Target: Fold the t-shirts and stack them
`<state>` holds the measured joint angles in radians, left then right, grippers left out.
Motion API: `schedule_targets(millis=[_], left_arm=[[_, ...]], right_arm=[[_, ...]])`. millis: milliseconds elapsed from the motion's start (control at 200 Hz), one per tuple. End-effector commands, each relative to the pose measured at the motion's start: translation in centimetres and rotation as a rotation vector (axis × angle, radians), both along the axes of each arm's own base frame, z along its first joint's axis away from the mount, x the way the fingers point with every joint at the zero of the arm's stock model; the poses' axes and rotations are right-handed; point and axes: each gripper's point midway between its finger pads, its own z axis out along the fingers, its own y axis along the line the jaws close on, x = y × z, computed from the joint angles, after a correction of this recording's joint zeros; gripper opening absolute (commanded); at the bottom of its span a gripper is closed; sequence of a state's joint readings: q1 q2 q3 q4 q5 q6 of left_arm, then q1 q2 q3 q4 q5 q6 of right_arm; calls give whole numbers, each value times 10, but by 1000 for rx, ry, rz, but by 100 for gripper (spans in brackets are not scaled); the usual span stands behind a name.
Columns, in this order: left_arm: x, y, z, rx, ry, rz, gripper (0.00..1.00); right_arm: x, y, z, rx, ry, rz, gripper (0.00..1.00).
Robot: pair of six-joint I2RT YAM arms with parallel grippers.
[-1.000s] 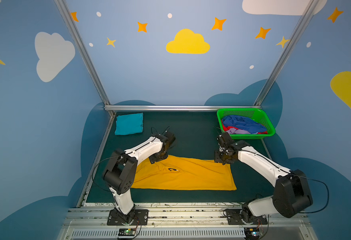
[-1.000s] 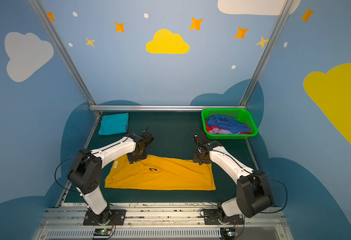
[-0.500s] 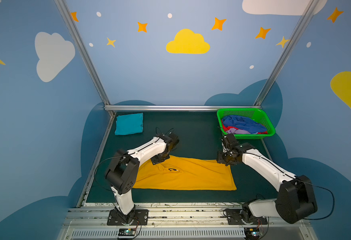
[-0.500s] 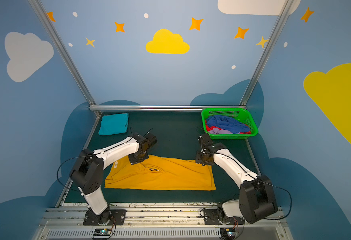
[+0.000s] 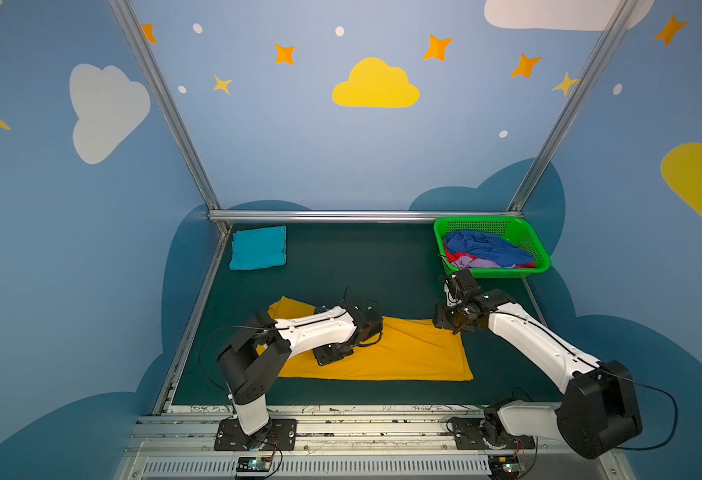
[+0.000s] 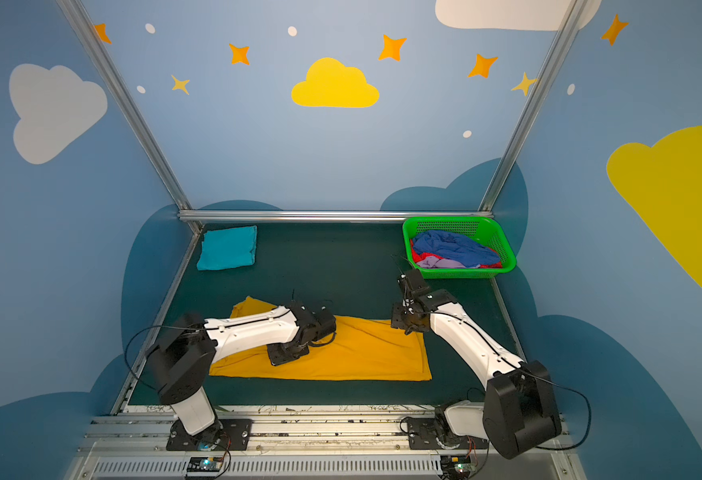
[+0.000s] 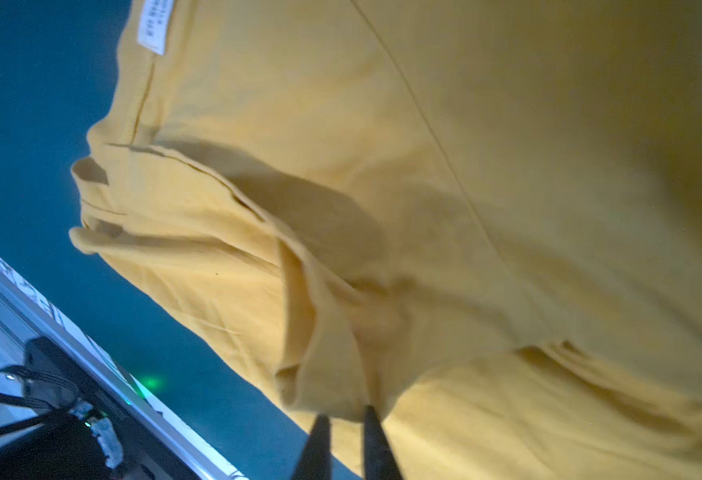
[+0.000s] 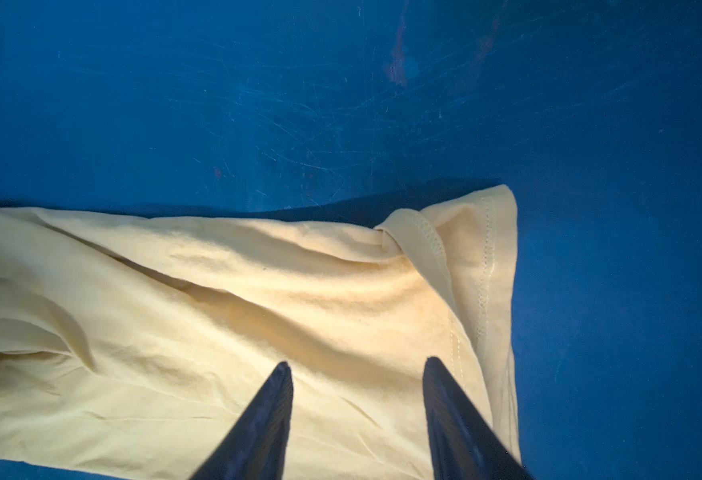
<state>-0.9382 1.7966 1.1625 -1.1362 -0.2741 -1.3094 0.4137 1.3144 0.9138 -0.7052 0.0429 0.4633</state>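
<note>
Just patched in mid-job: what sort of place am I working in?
Probably a staged robot-training booth, not a home: cloud-and-star painted walls, an aluminium frame around a dark green mat, and a green basket of crumpled t-shirts.

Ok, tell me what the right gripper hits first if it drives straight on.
Probably the yellow t-shirt: the right gripper, jaws open, aims at the cloth near its hemmed corner; its height above the cloth is unclear.

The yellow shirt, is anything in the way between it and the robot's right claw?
Nothing visible is in the way. The right gripper hangs with its jaws apart right over the yellow shirt, near its hemmed corner. Only bare cloth shows in the gap.
</note>
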Motion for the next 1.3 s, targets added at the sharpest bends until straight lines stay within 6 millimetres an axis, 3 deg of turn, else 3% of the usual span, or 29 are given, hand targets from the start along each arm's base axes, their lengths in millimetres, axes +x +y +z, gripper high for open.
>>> schedule_targets(millis=[0, 40, 125, 205, 326, 376, 491, 591, 691, 771, 831, 1002, 1152, 1297], left_arm=[[-6, -18, -8, -23, 9, 40, 37], [-5, -29, -10, -48, 7, 20, 44], [-1, -48, -2, -85, -3, -20, 46], [2, -45, 21, -63, -43, -38, 48], [2, -4, 64, -22, -180, 15, 54], [2, 16, 71, -35, -239, 57, 56], [-2, 58, 58, -62, -265, 164, 60], [-11, 95, 46, -11, -240, 252, 72], [-4, 115, 38, -28, -266, 304, 78], [11, 118, 27, -112, -293, 337, 78], [18, 124, 23, -153, -310, 372, 78], [28, 144, 16, -279, -379, 504, 79], [26, 162, 5, -347, -417, 606, 80], [25, 169, -14, -402, -390, 669, 76]], right_arm=[[-3, -1, 0, 9, -4, 6, 51], [-4, -1, 0, 9, -3, 5, 51], [-4, 0, 1, 12, -3, 6, 51], [-4, 0, 1, 14, -4, 7, 51], [-4, 0, 1, 14, -5, 7, 51], [-4, 1, 1, 19, -5, 10, 51], [-5, 6, 2, 20, -7, 26, 50], [-8, 12, 5, 7, -17, 58, 50], [-13, 26, 6, 32, -31, 97, 50], [-23, 60, 11, 116, -84, 251, 48], [-40, 97, 18, 191, -140, 443, 49], [-84, 182, 33, 214, -344, 807, 57], [-108, 245, 37, 226, -384, 952, 59], [-117, 291, 18, 148, -346, 1021, 60]])
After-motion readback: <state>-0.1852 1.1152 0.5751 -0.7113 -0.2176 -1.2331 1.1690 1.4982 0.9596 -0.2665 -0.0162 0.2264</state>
